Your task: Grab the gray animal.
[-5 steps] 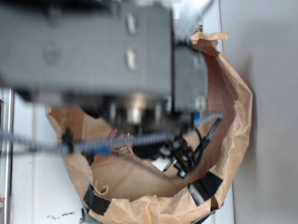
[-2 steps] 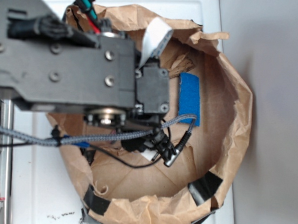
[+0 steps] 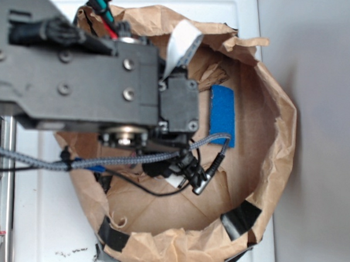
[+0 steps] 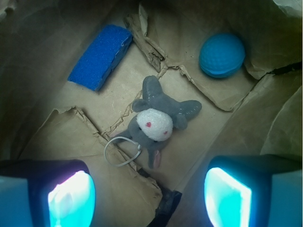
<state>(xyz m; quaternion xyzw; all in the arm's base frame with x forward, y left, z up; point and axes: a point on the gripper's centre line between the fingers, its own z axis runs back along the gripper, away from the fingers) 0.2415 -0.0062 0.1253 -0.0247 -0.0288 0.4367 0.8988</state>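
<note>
One gray animal (image 4: 158,119) lying face-up, legs up-right, ring lower-left.

A white table (image 3: 170,1) is seen in the exterior view, and a crumpled brown paper bag (image 3: 280,130) with patches of black tape on its rim is stood on it, open at the top. The paper floor of the bag (image 4: 203,137) is creased and torn in places. Three things are laid directly on that floor: the gray animal (image 4: 158,120), sprawled near the middle with its metal key ring (image 4: 122,151) flat on the paper beside it; a blue rectangular pad (image 4: 100,56) towards one wall; and a teal ribbed ball (image 4: 221,55), well apart from the pad.
</note>
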